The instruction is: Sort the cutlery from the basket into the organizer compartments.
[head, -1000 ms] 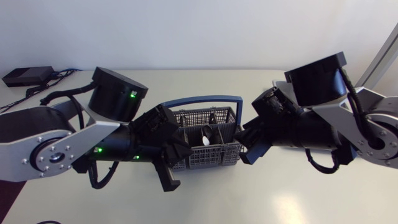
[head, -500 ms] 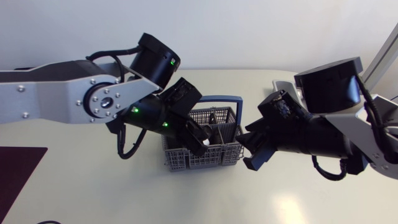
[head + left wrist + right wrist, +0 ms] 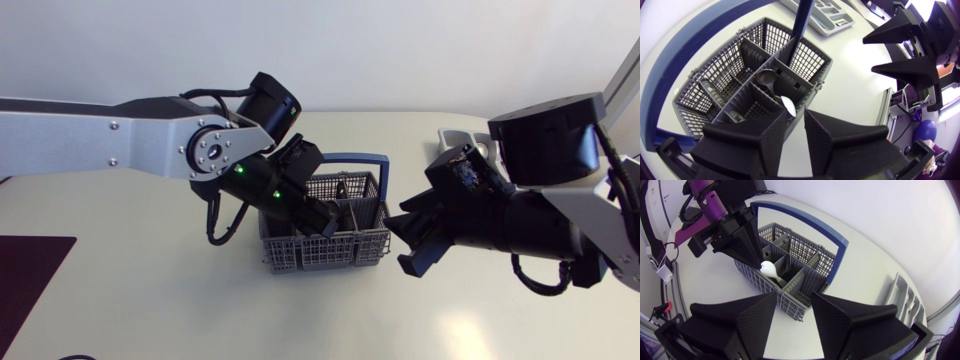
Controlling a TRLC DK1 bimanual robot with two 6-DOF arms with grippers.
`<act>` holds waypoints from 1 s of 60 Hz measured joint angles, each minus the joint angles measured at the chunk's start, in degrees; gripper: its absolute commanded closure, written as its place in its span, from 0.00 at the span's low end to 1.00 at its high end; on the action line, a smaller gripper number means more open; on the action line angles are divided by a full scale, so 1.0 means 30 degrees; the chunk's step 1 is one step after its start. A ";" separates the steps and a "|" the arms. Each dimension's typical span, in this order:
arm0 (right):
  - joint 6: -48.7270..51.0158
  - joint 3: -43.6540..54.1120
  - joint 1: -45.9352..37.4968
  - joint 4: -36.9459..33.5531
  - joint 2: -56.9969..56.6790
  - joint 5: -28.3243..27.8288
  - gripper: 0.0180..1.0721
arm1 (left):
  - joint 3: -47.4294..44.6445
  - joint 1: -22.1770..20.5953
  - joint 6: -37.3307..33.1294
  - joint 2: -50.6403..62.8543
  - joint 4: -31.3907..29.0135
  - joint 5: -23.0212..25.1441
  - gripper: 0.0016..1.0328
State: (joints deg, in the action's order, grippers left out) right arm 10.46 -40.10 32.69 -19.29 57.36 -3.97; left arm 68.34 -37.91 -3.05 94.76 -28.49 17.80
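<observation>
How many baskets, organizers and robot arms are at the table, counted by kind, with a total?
Basket: 1
Organizer: 1
Robot arms: 2, left arm and right arm
Total: 4

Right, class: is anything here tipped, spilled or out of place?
Nothing stands out. The basket stands upright on the table, with the white spoon inside it, bowl up, just ahead of the fingers of the left gripper.

The basket [image 3: 325,240] is matt grey plastic mesh with a smooth blue plastic handle [image 3: 345,160]. The spoon [image 3: 768,269] looks glossy white. The left gripper [image 3: 795,118] and right gripper [image 3: 794,301] are matt black, ribbed inside. The table [image 3: 150,300] is smooth, matt cream.
</observation>
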 measured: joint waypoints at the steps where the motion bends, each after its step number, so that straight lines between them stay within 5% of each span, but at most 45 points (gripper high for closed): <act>1: 0.0000 0.0000 -0.0015 0.0000 0.0000 0.0000 0.50 | 0.0029 0.0015 0.0029 0.0029 0.0000 0.0000 0.74; 60: -0.0146 0.0554 -0.0051 -0.0102 -0.0503 0.0007 0.50 | 0.0168 -0.0306 0.0525 0.0270 0.0750 -0.1610 0.75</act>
State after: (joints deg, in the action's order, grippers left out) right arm 10.02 -38.44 32.53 -19.59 55.86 -3.95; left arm 68.84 -38.83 -1.48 95.57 -26.24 12.97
